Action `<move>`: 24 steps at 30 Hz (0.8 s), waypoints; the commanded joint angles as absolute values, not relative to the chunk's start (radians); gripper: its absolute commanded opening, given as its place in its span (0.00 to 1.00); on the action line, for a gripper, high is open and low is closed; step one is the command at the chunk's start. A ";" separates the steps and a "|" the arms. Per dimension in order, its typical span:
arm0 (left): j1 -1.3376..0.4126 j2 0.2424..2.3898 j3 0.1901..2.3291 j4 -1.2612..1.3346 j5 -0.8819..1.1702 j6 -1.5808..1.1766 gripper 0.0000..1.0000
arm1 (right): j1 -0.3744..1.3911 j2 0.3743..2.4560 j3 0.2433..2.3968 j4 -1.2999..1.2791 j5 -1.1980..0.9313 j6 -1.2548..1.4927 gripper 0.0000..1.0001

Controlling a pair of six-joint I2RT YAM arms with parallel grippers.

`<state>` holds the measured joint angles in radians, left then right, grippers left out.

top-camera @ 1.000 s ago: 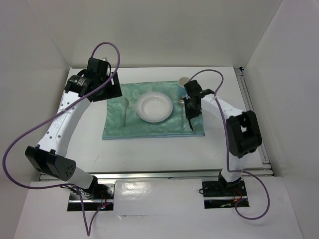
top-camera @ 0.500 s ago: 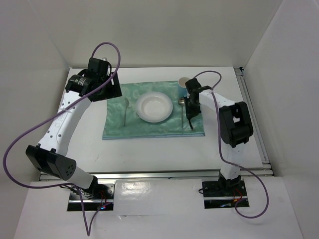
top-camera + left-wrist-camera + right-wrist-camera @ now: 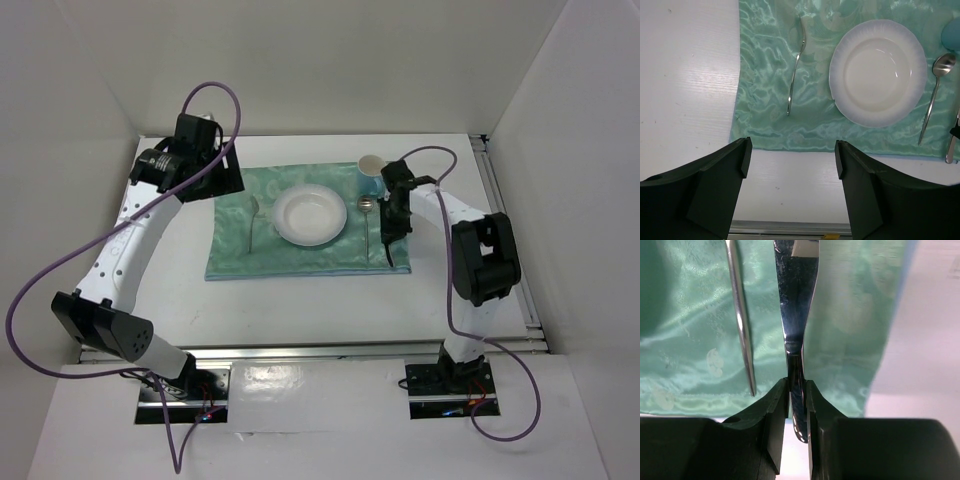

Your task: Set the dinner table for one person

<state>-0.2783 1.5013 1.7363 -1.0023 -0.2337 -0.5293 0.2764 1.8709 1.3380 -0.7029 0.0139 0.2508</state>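
Under both arms: dinner table [image 3: 300,310], white, spanning the enclosure. On it, a teal mat [image 3: 300,262] carrying plate [image 3: 310,215], fork [image 3: 251,225] on its left, spoon [image 3: 368,215] on its right, cup [image 3: 371,172] at the far corner. Right gripper [image 3: 797,390] pinching knife [image 3: 795,305] handle beside the spoon. Left gripper [image 3: 792,150] spread wide, empty, raised.

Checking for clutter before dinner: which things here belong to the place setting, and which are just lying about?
Belong: dinner table, mat, plate, fork, spoon, cup, knife in right gripper.
Not part of it: purple cables, metal rail.
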 commanded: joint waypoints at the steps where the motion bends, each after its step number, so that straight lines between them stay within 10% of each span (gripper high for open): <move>1: -0.276 1.506 1.778 -0.986 -0.230 -0.529 0.85 | 0.249 1.798 1.336 -0.721 0.017 0.258 0.00; 16: -0.276 1.488 1.787 -0.996 -0.241 -0.529 0.85 | 0.239 1.911 1.394 -0.678 -0.020 0.247 0.01; 24: -0.276 1.488 1.778 -0.996 -0.219 -0.520 0.85 | 0.249 1.907 1.426 -0.706 0.020 0.270 0.48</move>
<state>-0.2783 1.5013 1.7424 -1.0027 -0.2298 -0.5274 0.2443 1.9377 1.3602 -0.7086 0.0006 0.2581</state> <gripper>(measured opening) 0.849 0.440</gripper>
